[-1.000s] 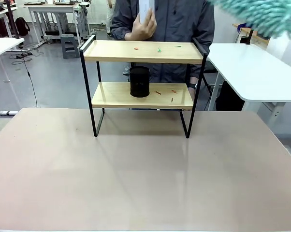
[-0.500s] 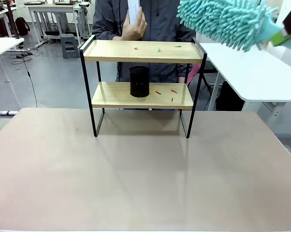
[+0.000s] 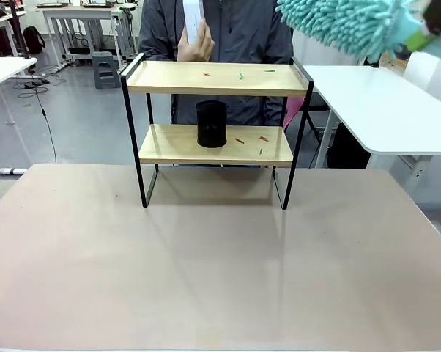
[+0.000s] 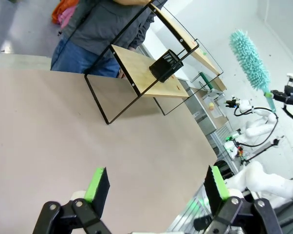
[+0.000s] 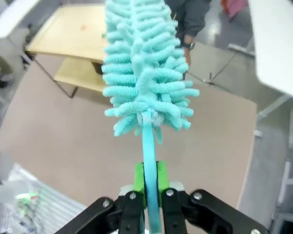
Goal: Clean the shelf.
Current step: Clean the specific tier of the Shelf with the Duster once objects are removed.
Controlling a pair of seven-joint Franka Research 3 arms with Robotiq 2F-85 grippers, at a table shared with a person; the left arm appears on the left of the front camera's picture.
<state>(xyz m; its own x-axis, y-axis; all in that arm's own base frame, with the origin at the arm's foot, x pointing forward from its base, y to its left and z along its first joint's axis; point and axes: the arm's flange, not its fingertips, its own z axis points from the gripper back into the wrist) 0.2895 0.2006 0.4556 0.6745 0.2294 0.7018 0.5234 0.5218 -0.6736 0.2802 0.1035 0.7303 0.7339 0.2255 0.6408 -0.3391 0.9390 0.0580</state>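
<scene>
Two-tier shelf (image 3: 184,77) at far side of tan table (image 3: 206,279), black mesh cup (image 3: 212,124) on lower board, right gripper (image 5: 150,178) clamped on teal duster (image 5: 144,68) handle, left gripper (image 4: 156,183) fingers spread apart.

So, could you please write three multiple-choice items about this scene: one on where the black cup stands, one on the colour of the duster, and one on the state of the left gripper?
1. Where on the shelf does the black cup stand?
A) top board
B) lower board
C) hanging from the frame

2. What colour is the duster?
A) teal
B) red
C) white

3. How is the left gripper?
A) shut on the duster
B) open, holding nothing
C) shut on the cup

Answers:
1 B, it stands on the lower wooden board.
2 A, its fluffy head is teal.
3 B, its green pads stand wide apart with nothing between them.
</scene>
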